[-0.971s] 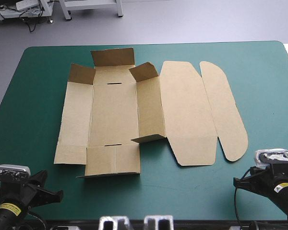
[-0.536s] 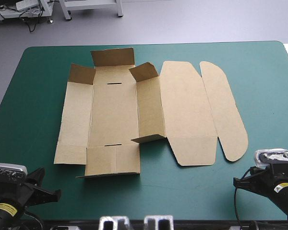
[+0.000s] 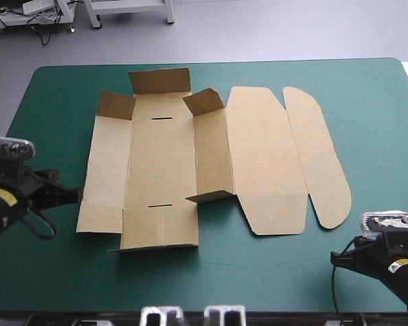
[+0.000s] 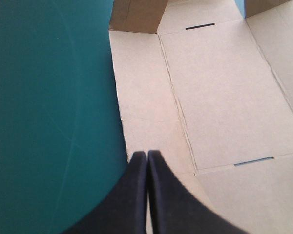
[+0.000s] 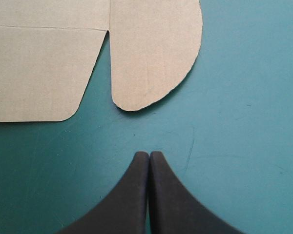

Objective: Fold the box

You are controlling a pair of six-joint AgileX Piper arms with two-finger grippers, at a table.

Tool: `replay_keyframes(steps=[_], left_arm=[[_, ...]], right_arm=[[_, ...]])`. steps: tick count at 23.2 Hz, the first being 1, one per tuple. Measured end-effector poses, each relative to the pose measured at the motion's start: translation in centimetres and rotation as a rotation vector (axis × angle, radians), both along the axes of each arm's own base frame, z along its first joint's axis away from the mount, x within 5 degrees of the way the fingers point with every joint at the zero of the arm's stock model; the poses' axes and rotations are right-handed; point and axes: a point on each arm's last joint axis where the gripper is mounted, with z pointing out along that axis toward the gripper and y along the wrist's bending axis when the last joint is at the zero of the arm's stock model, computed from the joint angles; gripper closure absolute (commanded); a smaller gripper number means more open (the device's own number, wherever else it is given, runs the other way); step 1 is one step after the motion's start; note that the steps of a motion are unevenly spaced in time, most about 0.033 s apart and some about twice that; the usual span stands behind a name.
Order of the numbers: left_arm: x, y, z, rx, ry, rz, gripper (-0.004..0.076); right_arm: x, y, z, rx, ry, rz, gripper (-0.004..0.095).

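Since just before, the left gripper [image 3: 76, 195] has swung up to the box [image 3: 162, 156], which lies mostly flat on the table [image 3: 367, 95]. Its fingers are pressed together high above the table, near the left flap. The right gripper [image 3: 340, 259] waits well clear, closed too. Folding has barely begun; raising that left wall looks next.

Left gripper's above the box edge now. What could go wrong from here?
1. The left gripper is shut, its tip well above the left edge of the box; pushing in with it shut may slide the sheet rather than lift the panel.
2. The right gripper sits off the board, so nothing holds the box down.
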Motion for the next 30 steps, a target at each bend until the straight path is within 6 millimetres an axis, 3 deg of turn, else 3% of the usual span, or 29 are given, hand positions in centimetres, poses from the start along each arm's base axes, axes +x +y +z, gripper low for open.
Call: replay_keyframes(steps=[1, 2, 5, 7, 10, 12, 14, 21, 27, 28, 30], left_arm=[[2.5, -0.1, 0.1, 0.034, 0.045, 0.009, 0.0734], [3.5, -0.1, 0.1, 0.05, 0.062, 0.014, 0.0734], [9.4, 0.3, -0.5, 0.082, 0.156, 0.065, 0.0734], [12.6, 1.7, -1.5, 0.037, 0.218, 0.128, 0.0734], [15.4, 6.0, -3.6, -0.113, 0.301, 0.241, 0.0734], [15.8, 8.6, -4.7, -0.18, 0.34, 0.251, 0.0734], [15.8, 9.7, -5.2, -0.199, 0.358, 0.257, 0.0734], [16.2, 10.2, -6.1, -0.193, 0.402, 0.219, 0.0693], [16.8, 10.3, -7.4, -0.18, 0.464, 0.167, 0.0411], [17.0, 10.4, -7.6, -0.187, 0.469, 0.165, 0.0308], [17.6, 10.5, -8.6, -0.207, 0.497, 0.158, 0.0252]], right_arm=[[0.0, 0.0, 0.0, 0.0, 0.0, 0.0, 0.0923], [0.0, 0.0, 0.0, 0.0, 0.0, 0.0, 0.0923], [0.0, 0.0, 0.0, 0.0, 0.0, 0.0, 0.0923], [0.0, 0.0, 0.0, 0.0, 0.0, 0.0, 0.0923], [0.0, 0.0, 0.0, 0.0, 0.0, 0.0, 0.0923], [0.0, 0.0, 0.0, 0.001, 0.0, -0.001, 0.0923], [0.0, 0.0, 0.0, 0.002, 0.0, -0.002, 0.0923], [0.0, 0.0, 0.0, 0.004, 0.0, -0.004, 0.0923], [0.0, 0.0, 0.0, 0.004, 0.0, -0.004, 0.0923], [0.0, 0.0, 0.0, 0.004, 0.0, -0.004, 0.0923], [0.0, 0.0, 0.0, 0.005, 0.0, -0.006, 0.0923]])
